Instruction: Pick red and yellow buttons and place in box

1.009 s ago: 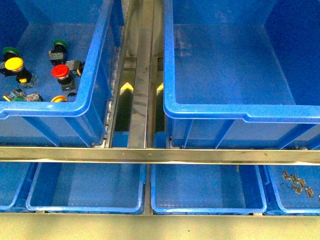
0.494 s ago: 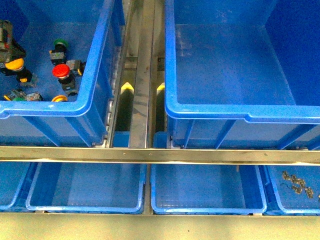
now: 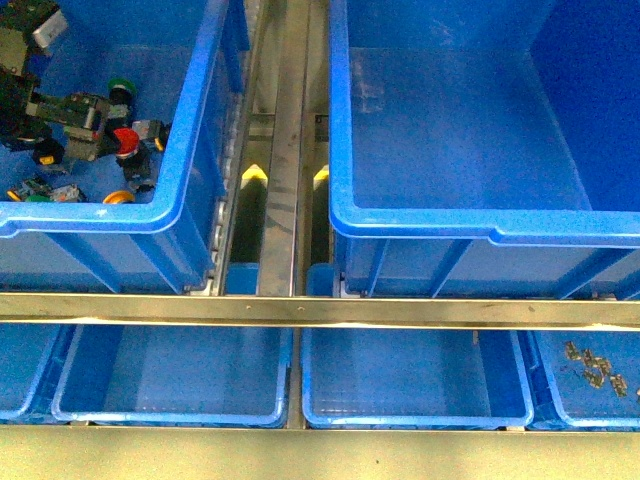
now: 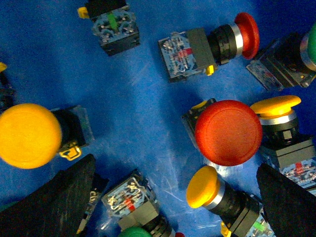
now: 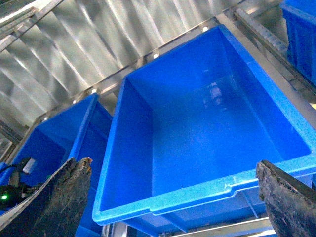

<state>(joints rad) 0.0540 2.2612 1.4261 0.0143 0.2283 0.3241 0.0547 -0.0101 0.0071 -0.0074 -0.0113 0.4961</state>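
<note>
In the left wrist view, the wide red button (image 4: pixel 228 132) stands cap-up on the left bin's floor. The wide yellow button (image 4: pixel 28 136) lies apart from it, beyond one dark finger (image 4: pixel 54 207). My left gripper (image 4: pixel 173 212) hangs open above the pile, with a smaller orange-yellow button (image 4: pixel 203 186) and a green one (image 4: pixel 134 232) between its fingers. In the front view the left gripper (image 3: pixel 85 122) covers the yellow button and part of the red button (image 3: pixel 125 140). The box (image 3: pixel 480 225) on the right holds nothing. My right gripper (image 5: pixel 173 217) is open, facing the box (image 5: pixel 163 200).
Other buttons lie around: a small red one (image 4: pixel 247 35), another orange-yellow one (image 4: pixel 275 106), a green cap (image 4: pixel 311 44). The left bin's wall (image 3: pixel 190 120) stands close beside the pile. A steel rail (image 3: pixel 320 310) crosses in front, with shallow blue trays (image 3: pixel 170 415) below it.
My left gripper has come into the left bin from the far left and moved over the buttons, now hiding the yellow cap in the front view. The buttons have not shifted.
</note>
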